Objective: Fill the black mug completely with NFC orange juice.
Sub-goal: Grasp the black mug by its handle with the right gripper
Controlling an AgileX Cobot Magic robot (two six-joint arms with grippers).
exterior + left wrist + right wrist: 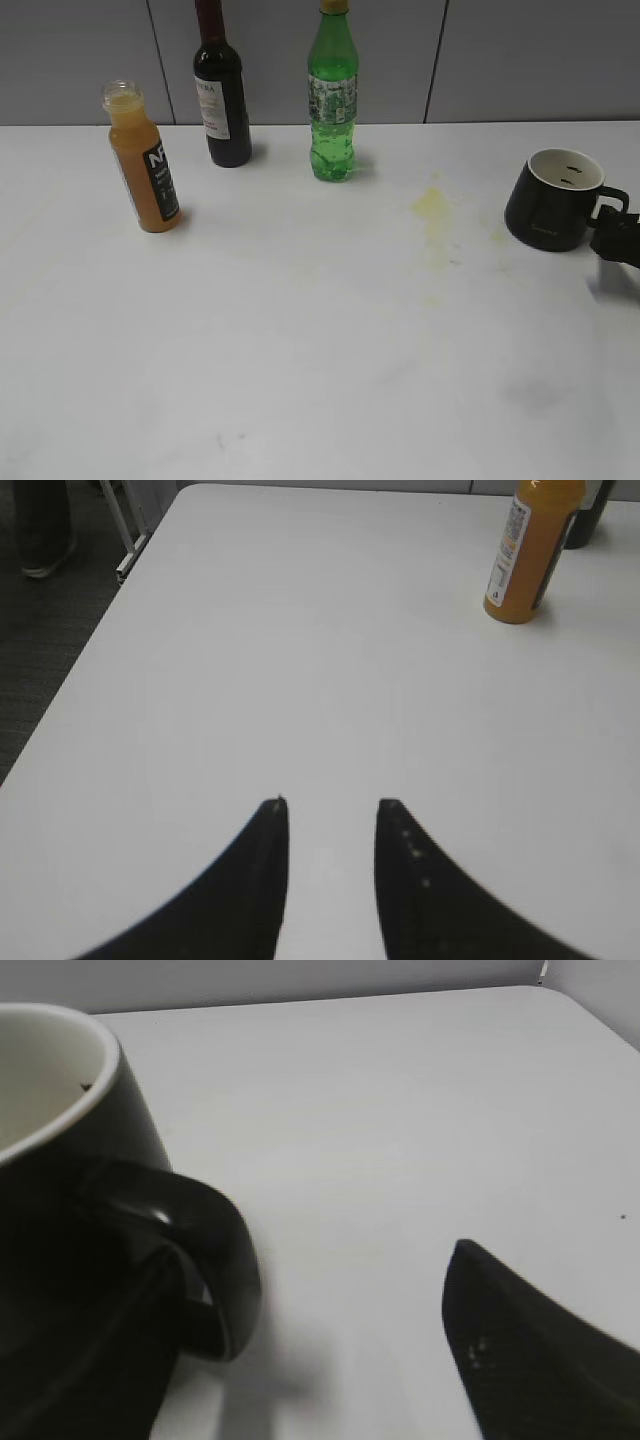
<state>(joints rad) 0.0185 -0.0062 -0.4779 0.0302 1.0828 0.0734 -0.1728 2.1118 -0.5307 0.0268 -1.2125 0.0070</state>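
Observation:
The black mug (pixel 550 200) stands at the far right of the table, its cream inside showing no juice. It fills the left of the right wrist view (pixel 60 1210). My right gripper (pixel 615 235) (pixel 320 1320) is open at the mug's handle (pixel 215 1250): one finger is by the handle, the other is apart to the right. The NFC orange juice bottle (pixel 145 165) stands uncapped at the back left, nearly full. It also shows in the left wrist view (pixel 525 550). My left gripper (pixel 332 805) is open and empty over bare table, well short of the bottle.
A dark wine bottle (pixel 222 100) and a green soda bottle (pixel 332 100) stand at the back. A yellowish stain (pixel 432 205) marks the table left of the mug. The table's left edge (pixel 90 670) and the floor show in the left wrist view.

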